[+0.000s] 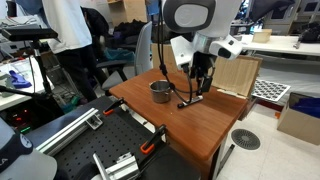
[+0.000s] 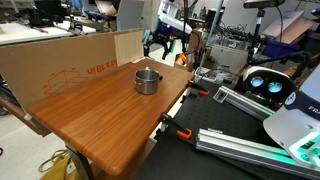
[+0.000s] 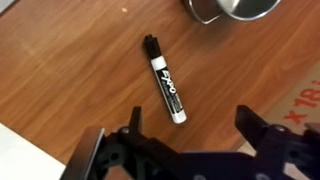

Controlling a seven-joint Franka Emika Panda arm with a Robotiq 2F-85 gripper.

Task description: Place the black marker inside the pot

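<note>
While wrist view shows black marker [image 3: 165, 78], exterior view shows whole pot [image 2: 148, 80].

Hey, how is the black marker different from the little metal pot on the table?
The slim black marker with a white label lies flat on its side; the round silvery metal pot stands upright, mouth up. The marker is long and thin; the pot is wide and hollow. The marker is black, the pot shiny grey. Both rest, apart, on the brown wooden table.
</note>
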